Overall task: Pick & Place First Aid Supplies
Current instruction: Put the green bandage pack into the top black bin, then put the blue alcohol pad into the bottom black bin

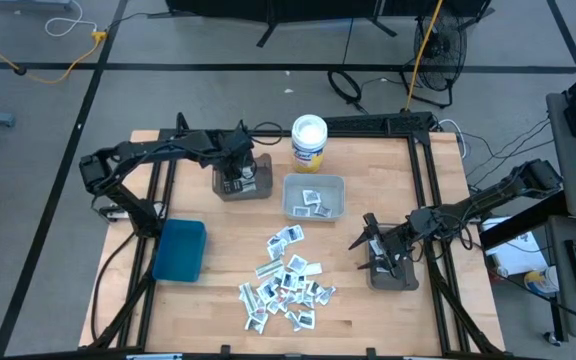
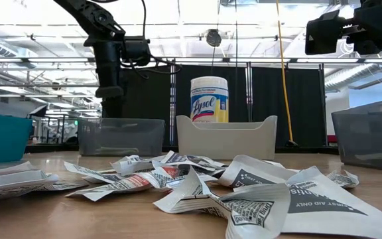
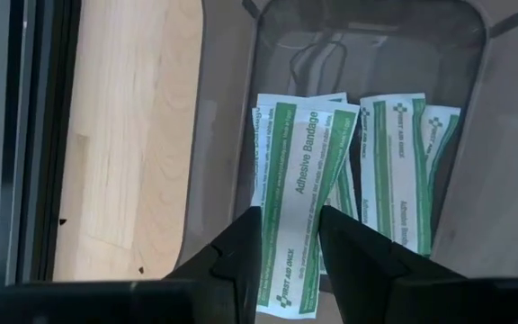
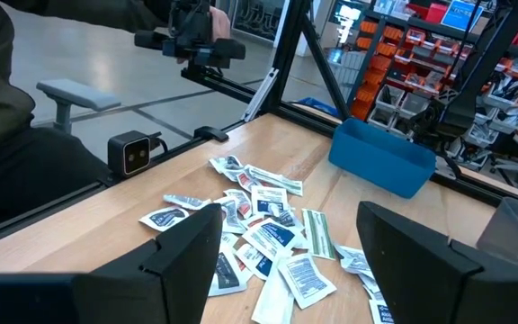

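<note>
While the left gripper [image 3: 290,247] hangs over a grey bin [image 1: 241,180], its narrowly parted fingers pinch a green bandage strip [image 3: 299,198] above others lying inside. Loose packets [image 1: 286,280] litter the table's middle. Beside them, the right gripper [image 4: 290,247] gapes wide, empty.

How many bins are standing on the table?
4: blue bin front-left; grey bin under the left gripper; pale bin mid-table; grey bin under the right gripper.

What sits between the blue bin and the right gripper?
The loose pile of small white first aid packets on bare wood, seen in the high view between blue bin and right gripper.
</note>
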`<act>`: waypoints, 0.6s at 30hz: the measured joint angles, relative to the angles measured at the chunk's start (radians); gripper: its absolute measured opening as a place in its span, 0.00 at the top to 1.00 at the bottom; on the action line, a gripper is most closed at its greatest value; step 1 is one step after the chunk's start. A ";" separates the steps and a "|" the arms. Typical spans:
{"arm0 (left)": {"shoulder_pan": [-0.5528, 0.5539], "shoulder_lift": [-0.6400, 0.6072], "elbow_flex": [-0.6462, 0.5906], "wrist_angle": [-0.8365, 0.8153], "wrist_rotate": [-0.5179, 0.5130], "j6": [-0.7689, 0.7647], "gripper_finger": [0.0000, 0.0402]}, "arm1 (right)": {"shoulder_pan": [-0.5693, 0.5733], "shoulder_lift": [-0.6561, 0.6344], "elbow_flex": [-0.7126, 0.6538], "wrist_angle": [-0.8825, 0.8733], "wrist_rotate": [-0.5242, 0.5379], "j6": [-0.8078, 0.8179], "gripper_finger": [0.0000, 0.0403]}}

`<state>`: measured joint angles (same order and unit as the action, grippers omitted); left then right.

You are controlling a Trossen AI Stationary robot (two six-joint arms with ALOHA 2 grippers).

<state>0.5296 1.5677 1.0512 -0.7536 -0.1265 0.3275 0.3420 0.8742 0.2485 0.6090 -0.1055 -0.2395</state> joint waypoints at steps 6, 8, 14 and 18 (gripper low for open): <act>0.000 0.000 0.000 0.000 0.003 0.004 0.64 | 0.000 0.000 0.000 0.000 0.000 0.000 0.37; 0.000 0.000 0.000 0.000 0.003 0.004 0.61 | 0.000 0.000 0.000 0.000 0.000 0.000 0.37; 0.000 0.000 0.000 -0.001 0.003 0.001 0.49 | 0.000 0.000 0.000 0.000 0.000 0.000 0.37; -0.002 0.000 0.001 -0.002 -0.014 -0.001 0.46 | 0.000 0.000 0.000 0.000 0.000 0.000 0.37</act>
<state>0.5275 1.5677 1.0517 -0.7560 -0.1409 0.3262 0.3420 0.8742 0.2485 0.6090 -0.1055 -0.2395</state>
